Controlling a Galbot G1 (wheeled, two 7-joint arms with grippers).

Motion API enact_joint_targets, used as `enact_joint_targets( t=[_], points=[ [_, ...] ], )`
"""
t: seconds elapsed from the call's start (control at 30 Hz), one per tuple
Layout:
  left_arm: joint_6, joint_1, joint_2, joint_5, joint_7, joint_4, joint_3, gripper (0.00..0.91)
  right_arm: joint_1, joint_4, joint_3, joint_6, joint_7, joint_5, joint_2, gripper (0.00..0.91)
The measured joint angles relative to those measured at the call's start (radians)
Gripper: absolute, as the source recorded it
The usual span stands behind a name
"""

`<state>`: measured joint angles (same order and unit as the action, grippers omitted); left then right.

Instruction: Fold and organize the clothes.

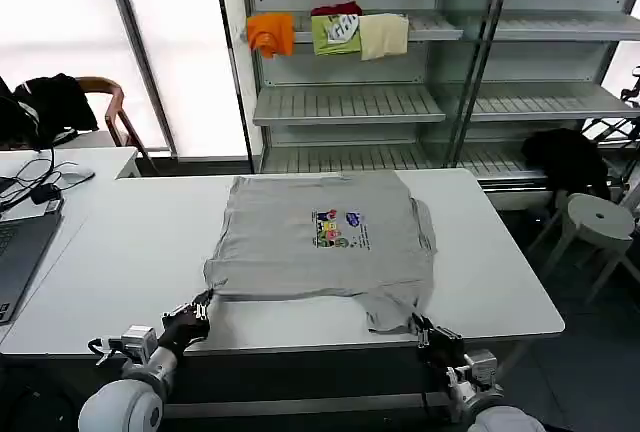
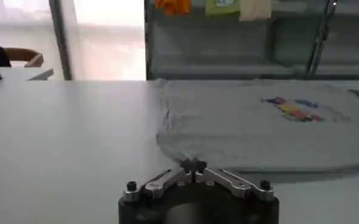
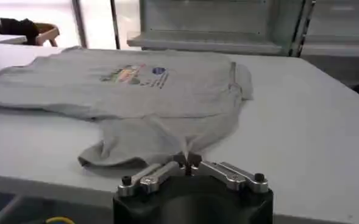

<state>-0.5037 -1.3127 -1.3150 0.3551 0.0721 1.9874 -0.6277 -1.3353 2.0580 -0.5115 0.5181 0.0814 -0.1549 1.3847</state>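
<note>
1. White bench (image 1: 120, 252) carries the grey shirt (image 1: 300, 252), spread print-up for folding.
2. My left gripper (image 1: 203, 302) and right gripper (image 1: 418, 324) look pinched on its near hem corner and near sleeve respectively, probably to lift.

I see soft matt cloth in the grey shirt (image 1: 320, 247), centre frame, on a smooth white table (image 1: 130, 262) with slight sheen. Shelves (image 1: 345, 104) above look ribbed metal.

Daylight floods in from blown-out windows (image 1: 170, 42) behind the white worktop (image 1: 120, 252), washing the room bright and even (shadows are faint, just a thin dark edge under the grey shirt (image 1: 320, 242)). The wrist views look soft.
</note>
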Motion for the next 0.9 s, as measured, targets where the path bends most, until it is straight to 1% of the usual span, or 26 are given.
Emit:
enact_joint_targets(
  t=[0.17, 0.37, 0.67, 0.9],
  points=[
    [0.014, 0.068, -0.019, 0.064, -0.023, -0.029, 0.005, 0.000, 0.112, -0.057, 0.012, 0.006, -0.016, -0.009, 0.020, 0.000],
    [0.030, 0.166, -0.039, 0.113, -0.052, -0.085, 0.012, 0.000, 0.266, -0.155, 0.027, 0.010, -0.019, -0.007, 0.047, 0.000],
    [0.045, 0.311, -0.051, 0.121, -0.072, -0.211, 0.032, 0.000, 0.457, -0.334, 0.036, -0.001, -0.006, 0.015, 0.093, 0.000],
    [0.061, 0.387, -0.057, 0.102, -0.071, -0.305, 0.045, 0.010, 0.566, -0.473, 0.042, -0.018, 0.008, 0.041, 0.120, 0.000]
  ],
)
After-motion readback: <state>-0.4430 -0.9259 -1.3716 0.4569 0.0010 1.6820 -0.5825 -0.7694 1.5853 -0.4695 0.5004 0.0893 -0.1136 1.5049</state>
